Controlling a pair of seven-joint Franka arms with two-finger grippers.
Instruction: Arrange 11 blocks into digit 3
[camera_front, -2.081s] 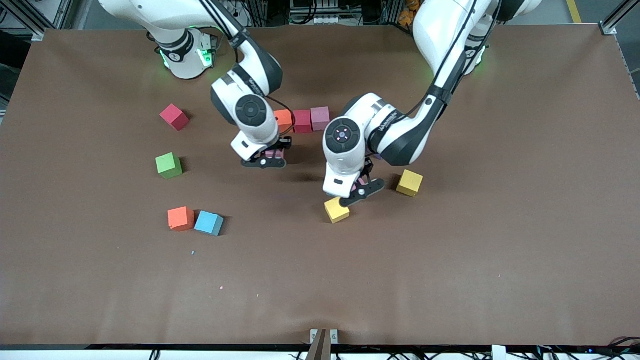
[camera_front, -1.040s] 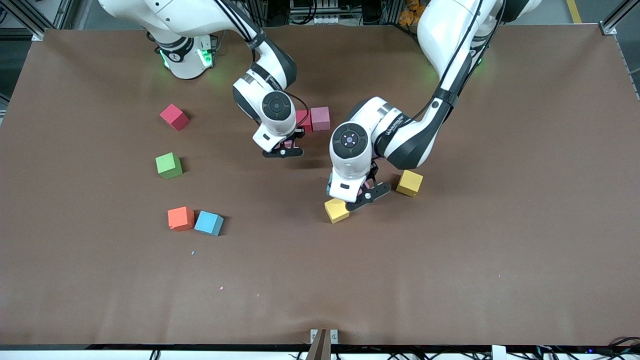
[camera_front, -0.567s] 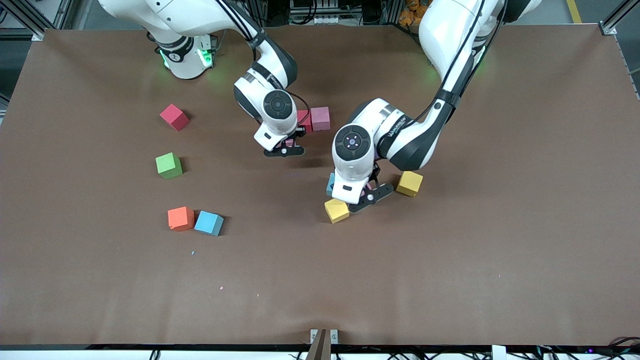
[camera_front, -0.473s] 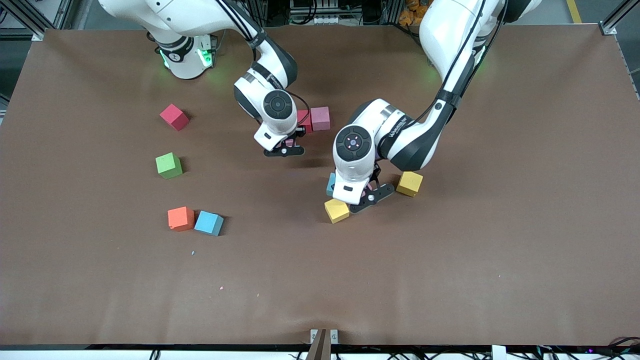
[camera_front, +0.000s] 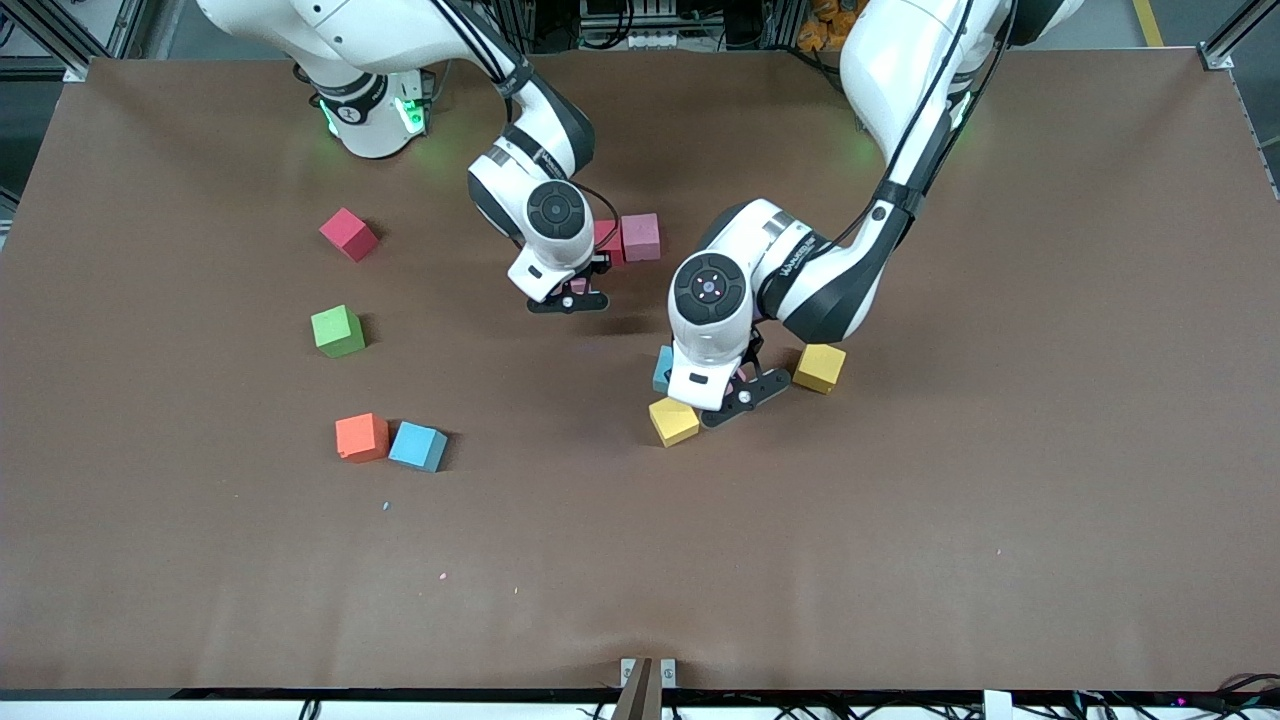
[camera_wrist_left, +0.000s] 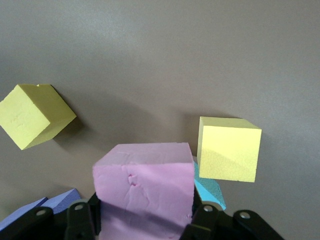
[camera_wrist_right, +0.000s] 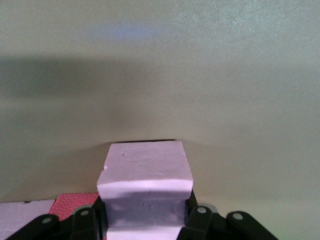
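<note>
My right gripper (camera_front: 570, 297) is shut on a pale pink block (camera_wrist_right: 145, 192), low over the table beside a short row with a dark pink block (camera_front: 607, 240) and a pink block (camera_front: 640, 236). My left gripper (camera_front: 735, 390) is shut on a pink block (camera_wrist_left: 145, 192) above a blue block (camera_front: 662, 368), between two yellow blocks (camera_front: 674, 420) (camera_front: 820, 367). Toward the right arm's end lie a red block (camera_front: 349, 234), a green block (camera_front: 337, 331), an orange block (camera_front: 361, 437) and a blue block (camera_front: 418, 446). No digit 3 is in view.
A purple cube (camera_wrist_left: 50, 206) lies close beside my left gripper in the left wrist view and is hidden under that arm in the front view. The brown table (camera_front: 900, 560) is bare nearer the front camera and toward the left arm's end.
The right gripper carried its pink block up to the row, then held still. The left gripper drifted slightly with its block, uncovering the blue block under it.
</note>
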